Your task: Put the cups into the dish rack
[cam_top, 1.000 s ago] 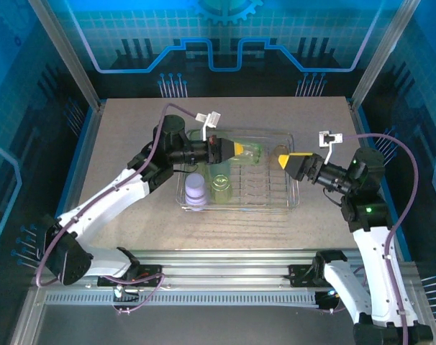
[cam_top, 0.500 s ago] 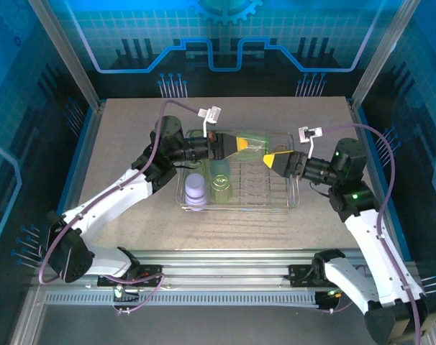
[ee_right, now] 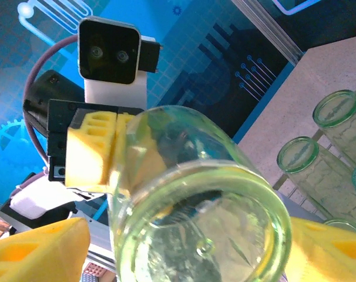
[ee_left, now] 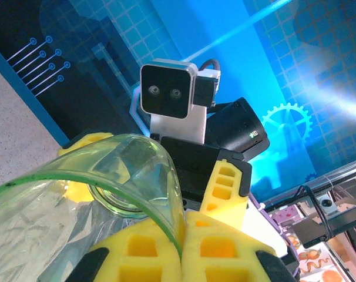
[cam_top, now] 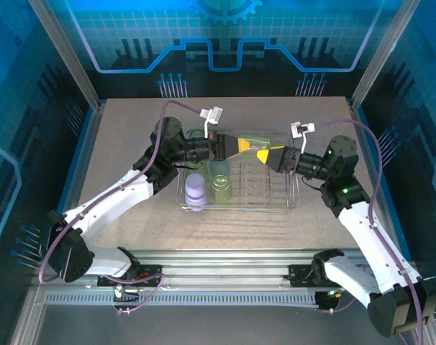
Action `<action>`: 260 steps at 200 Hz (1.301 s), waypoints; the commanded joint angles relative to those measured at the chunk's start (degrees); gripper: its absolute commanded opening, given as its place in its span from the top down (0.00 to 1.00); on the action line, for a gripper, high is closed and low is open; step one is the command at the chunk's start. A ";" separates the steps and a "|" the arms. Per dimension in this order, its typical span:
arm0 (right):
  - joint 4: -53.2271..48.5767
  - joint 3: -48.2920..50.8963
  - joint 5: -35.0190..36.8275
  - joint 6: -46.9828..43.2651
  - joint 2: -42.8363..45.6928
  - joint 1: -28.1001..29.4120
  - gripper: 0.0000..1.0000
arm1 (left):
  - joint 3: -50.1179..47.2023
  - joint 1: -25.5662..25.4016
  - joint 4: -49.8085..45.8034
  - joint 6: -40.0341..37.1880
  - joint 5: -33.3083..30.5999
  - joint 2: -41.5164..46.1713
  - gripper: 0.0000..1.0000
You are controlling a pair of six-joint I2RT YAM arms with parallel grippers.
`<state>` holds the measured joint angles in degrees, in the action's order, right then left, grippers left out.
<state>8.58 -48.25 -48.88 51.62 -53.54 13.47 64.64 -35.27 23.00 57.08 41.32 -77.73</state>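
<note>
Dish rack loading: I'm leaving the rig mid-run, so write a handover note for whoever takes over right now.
Left gripper: shut on the rim of a yellow-green cup, held on its side above the dish rack.
Right gripper: open, fingers either side of that cup's base, not yet closed.
Done: a lavender cup and a green cup stand in the rack.
Left: probably pass and rack the held cup; other cups stand nearby, in or out of the rack I cannot tell.
</note>
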 commanded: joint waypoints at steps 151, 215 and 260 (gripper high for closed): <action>-45.61 -16.74 24.21 -28.64 2.81 1.77 0.68 | -1.51 -0.40 -32.58 -20.02 -21.89 8.80 0.01; -62.38 -25.05 38.58 -40.11 -2.83 1.72 0.70 | 0.23 0.22 -63.64 -25.58 -66.29 17.12 0.01; -66.47 -27.39 42.86 -43.40 -8.30 1.75 0.71 | -3.02 3.82 -72.02 -20.63 -74.86 23.42 0.01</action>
<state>-53.21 -73.19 -10.11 11.97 -59.51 14.72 62.98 -33.45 -40.64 34.33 -23.73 -58.13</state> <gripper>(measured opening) 0.544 0.992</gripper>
